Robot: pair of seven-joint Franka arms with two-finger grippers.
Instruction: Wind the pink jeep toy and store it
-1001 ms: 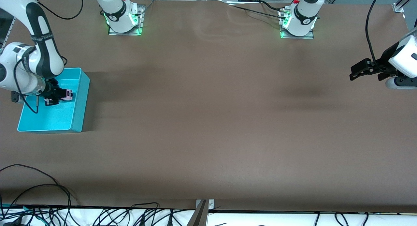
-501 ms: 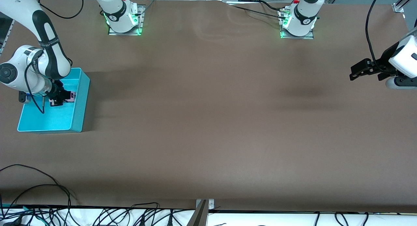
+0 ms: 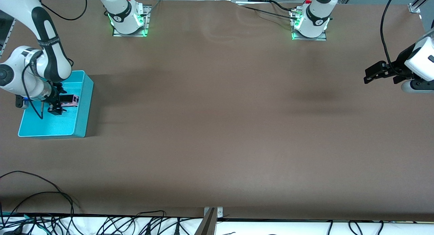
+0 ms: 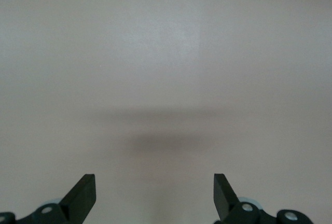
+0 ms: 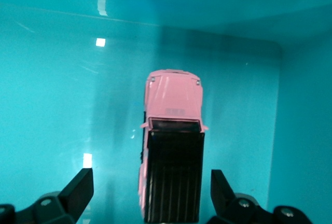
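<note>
Pink jeep toy (image 3: 70,100) (image 5: 171,146) sits on the floor of the turquoise bin (image 3: 80,123) at the right arm's end of the tabletop (image 3: 217,126). Right hand (image 3: 55,108) (image 5: 148,195) is inside the bin just over the toy, fingers spread apart, not touching it. Left hand (image 3: 373,73) (image 4: 154,195) hangs above bare tabletop at the left arm's end, fingers apart, holding nothing; that arm waits.

A turquoise bin (image 3: 83,108) sits on the brown desk (image 3: 217,126) at the right arm's end. Black cables (image 3: 51,201) trail along the desk's nearest edge.
</note>
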